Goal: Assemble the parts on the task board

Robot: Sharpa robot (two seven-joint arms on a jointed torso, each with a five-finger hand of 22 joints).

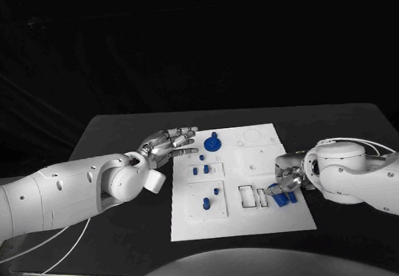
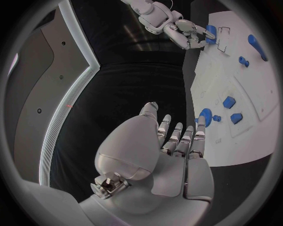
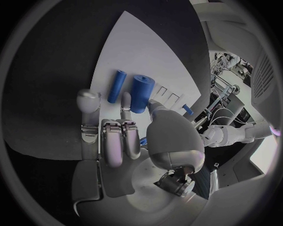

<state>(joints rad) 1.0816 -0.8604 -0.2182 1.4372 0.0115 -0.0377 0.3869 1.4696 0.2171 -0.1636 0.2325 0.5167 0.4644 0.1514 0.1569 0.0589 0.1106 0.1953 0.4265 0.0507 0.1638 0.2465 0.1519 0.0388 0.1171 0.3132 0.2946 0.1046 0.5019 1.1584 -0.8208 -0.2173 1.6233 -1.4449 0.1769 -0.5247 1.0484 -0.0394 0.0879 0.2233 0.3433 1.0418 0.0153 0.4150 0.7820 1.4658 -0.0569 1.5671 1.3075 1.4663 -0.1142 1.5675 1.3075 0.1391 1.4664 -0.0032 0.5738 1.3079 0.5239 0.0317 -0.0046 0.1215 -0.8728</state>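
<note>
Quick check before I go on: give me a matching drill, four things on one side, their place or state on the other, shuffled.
Things:
1. left hand
2. right hand
3. blue gear
4. task board

States or places:
A. white plate in the middle of the black table
B. at the board's right edge, fingers on a thick blue cylinder
C. lies at the board's far left corner
D. open, fingers spread, holding nothing

Pairs: 1-D, 2-B, 3-C, 4-A

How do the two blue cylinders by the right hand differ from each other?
The thick cylinder is wider than the thin cylinder. The thick cylinder lies against the right hand's fingertips, while the thin cylinder lies apart from them. Both are blue and lie on the task board.
</note>
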